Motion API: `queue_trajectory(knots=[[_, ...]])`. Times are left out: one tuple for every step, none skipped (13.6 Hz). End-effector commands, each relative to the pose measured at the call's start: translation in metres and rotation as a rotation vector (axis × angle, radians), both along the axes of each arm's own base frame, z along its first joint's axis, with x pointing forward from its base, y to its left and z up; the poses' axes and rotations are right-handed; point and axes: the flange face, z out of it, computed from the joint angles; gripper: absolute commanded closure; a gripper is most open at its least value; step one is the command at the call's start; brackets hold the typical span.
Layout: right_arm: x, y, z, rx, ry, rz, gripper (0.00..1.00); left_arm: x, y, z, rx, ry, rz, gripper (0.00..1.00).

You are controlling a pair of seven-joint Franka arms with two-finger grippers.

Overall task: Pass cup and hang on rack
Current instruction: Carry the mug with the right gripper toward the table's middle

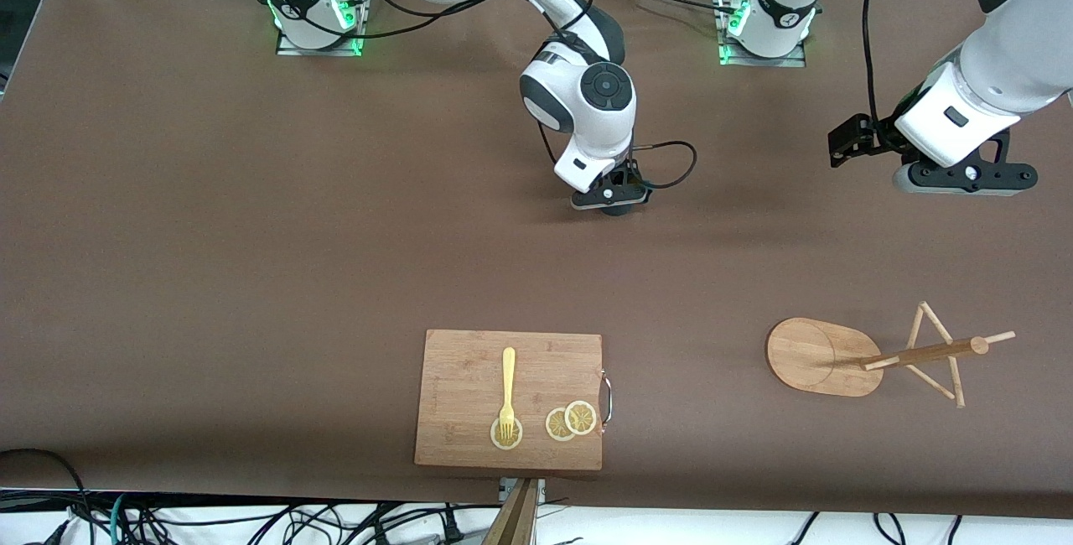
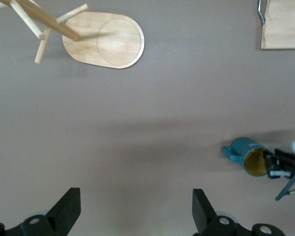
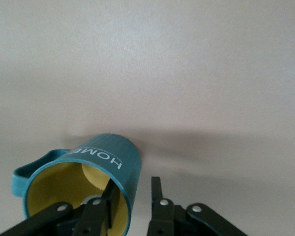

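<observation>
On the table, cup [image 3: 108,172] stands upright.

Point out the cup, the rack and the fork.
cup [image 3: 110,160]: right wrist view, outer wall by the lettering.
rack [image 1: 809,356]: front view, oval base.
fork [image 1: 508,377]: front view, handle.

Teal ribbed cup [image 3: 96,172], yellow inside; pale bamboo rack [image 1: 826,356].
</observation>
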Motion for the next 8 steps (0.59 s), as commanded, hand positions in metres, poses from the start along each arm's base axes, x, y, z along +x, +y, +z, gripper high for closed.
queue_trajectory(knots=[[0.016, -0.02, 0.063, 0.005, 0.016, -0.032, 0.0, -0.002, -0.012, -0.003, -0.051, 0.044, -0.127, 0.0], [0.027, -0.033, 0.08, 0.003, 0.025, -0.048, 0.0, -0.001, -0.013, -0.006, -0.106, 0.06, -0.129, 0.0], [0.036, -0.045, 0.105, 0.013, 0.022, -0.067, 0.0, -0.003, -0.013, -0.009, -0.146, 0.085, -0.142, 0.0], [0.054, -0.066, 0.119, 0.007, 0.023, -0.085, 0.0, -0.006, -0.013, -0.011, -0.161, 0.109, -0.181, 0.0], [0.075, -0.095, 0.144, 0.004, 0.028, -0.099, 0.0, -0.009, -0.013, -0.016, -0.173, 0.139, -0.252, 0.0], [0.096, -0.127, 0.163, -0.003, 0.033, -0.129, 0.0, -0.016, -0.012, -0.022, -0.193, 0.19, -0.347, 0.0], [0.118, -0.16, 0.18, -0.002, 0.033, -0.179, 0.0, -0.022, -0.012, -0.029, -0.215, 0.249, -0.431, 0.0], [0.138, -0.195, 0.199, 0.006, 0.031, -0.228, 0.0, -0.026, -0.013, -0.037, -0.225, 0.291, -0.454, 0.0]])
